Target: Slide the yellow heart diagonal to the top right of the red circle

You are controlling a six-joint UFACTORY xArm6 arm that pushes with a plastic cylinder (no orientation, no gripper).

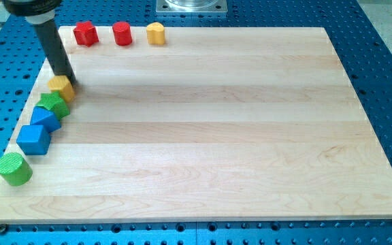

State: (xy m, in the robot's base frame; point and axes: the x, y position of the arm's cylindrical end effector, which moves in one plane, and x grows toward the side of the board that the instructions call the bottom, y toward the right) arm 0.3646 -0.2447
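Observation:
The red circle [122,33] stands at the board's top edge, left of centre. A yellow block [156,33], which looks like the heart, stands just to its right in the same row. A red star-like block [85,33] is to the circle's left. My tip [67,77] is at the view's left, touching the upper edge of a second yellow block [61,88] whose shape I cannot make out. The tip is well down and left of the red circle.
A diagonal line of blocks runs down the board's left edge below the second yellow block: a green star-like block [52,105], a blue block [45,119], a blue cube [33,139] and a green cylinder [13,169]. The wooden board [223,136] lies on a blue perforated table.

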